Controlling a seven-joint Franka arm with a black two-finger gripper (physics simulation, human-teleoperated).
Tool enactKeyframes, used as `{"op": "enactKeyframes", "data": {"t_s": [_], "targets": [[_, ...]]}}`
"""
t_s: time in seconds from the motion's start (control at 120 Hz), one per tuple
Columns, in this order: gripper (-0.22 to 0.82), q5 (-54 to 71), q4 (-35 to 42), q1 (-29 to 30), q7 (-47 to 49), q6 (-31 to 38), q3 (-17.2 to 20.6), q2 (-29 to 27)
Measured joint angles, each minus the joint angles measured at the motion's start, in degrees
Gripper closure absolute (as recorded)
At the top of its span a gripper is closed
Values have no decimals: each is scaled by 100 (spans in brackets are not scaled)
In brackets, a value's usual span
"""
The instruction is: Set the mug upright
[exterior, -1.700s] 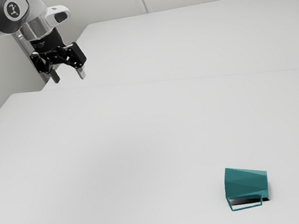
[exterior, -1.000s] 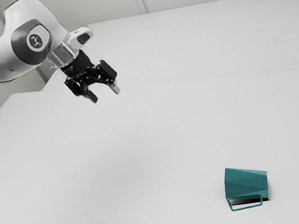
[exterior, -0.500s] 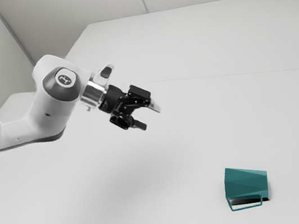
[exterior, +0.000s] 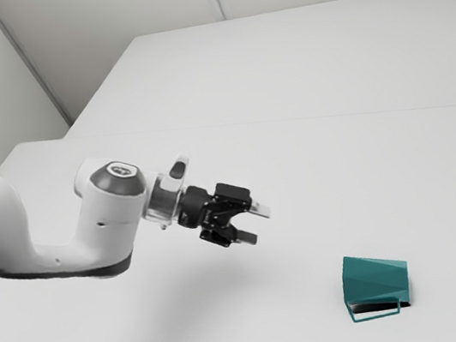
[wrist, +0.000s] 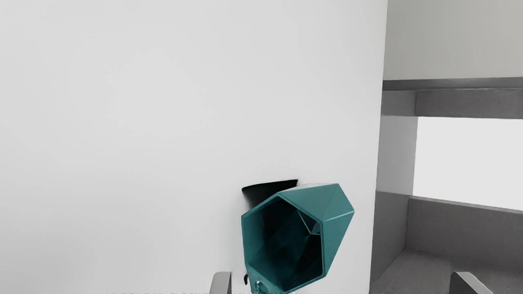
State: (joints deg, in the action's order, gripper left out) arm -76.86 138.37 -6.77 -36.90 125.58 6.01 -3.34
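Mug [exterior: 375, 279] lies on its side, mouth toward the wide-spread hand [exterior: 255, 224], well apart.

the mug [wrist: 341, 214] has smooth, flat facets with a soft satin sheen, like glazed pottery or plastic; i can't tell which. the table [exterior: 182, 317] looks smooth and matt. the arm [exterior: 109, 229] has a smooth, faintly glossy plastic-like shell and a shiny metal collar [exterior: 163, 200]. the gripper [exterior: 255, 224] looks like dull plastic, its fingers [wrist: 222, 283] like smooth metal. the ledge [wrist: 470, 104] looks finely rough, stone-like.
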Motion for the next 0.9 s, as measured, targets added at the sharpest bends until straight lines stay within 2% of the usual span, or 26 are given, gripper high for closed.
{"op": "enactKeyframes", "data": {"t_s": [0.242, 0.608, 0.9], "targets": [[2, -217, 197, -84, -733, 25, 165, 28], [2, -602, 294, -96, -1415, 185, 679, 94], [2, -1420, 274, -191, -1983, 302, 896, 316]]}}
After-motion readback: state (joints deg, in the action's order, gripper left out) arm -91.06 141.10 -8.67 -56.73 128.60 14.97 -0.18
